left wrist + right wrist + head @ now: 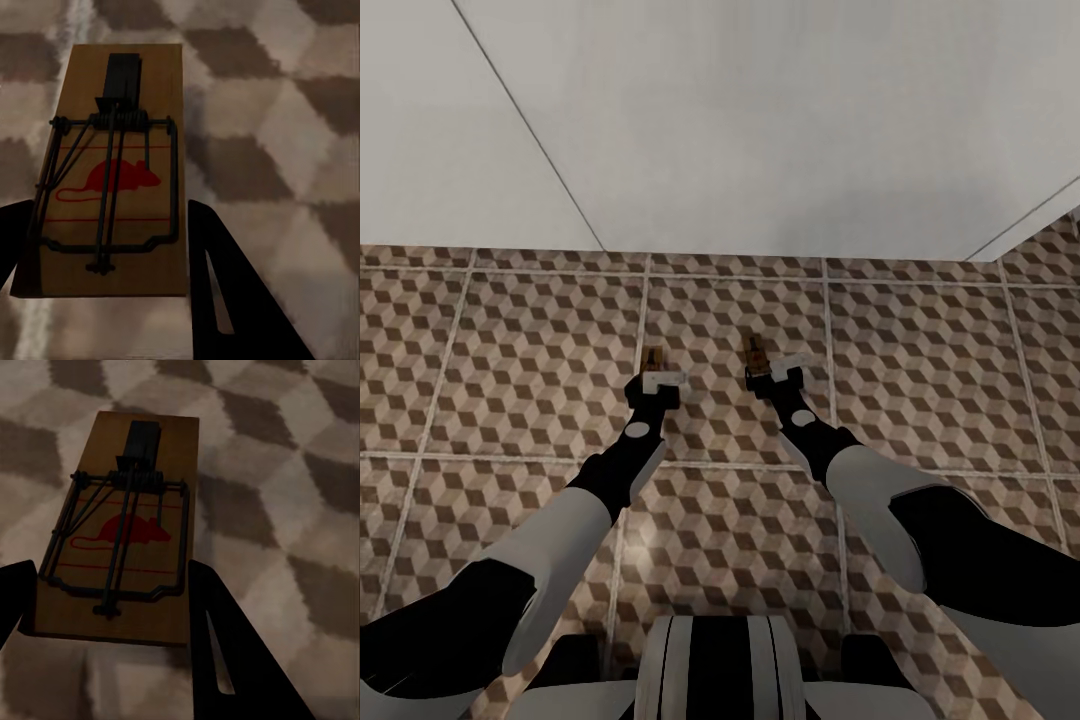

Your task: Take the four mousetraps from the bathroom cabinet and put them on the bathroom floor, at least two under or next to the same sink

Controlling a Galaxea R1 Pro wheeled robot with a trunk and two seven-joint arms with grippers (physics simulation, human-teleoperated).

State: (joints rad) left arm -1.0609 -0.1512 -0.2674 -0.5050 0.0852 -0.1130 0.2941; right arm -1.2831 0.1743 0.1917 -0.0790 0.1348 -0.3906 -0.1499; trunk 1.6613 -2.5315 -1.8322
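Each mousetrap point(112, 165) point(124, 529) looks light, stiff and flat, best pinched by its long wooden edges, clear of the sprung wire; left gripper point(657, 379) and right gripper point(778, 370) each clamp one low over the bathroom floor point(540, 340), near the white sink point(760, 120).

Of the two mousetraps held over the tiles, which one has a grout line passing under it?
The mousetrap in the left end effector: a pale grout line runs beneath it. The mousetrap in the right end effector hangs over unbroken tile pattern.
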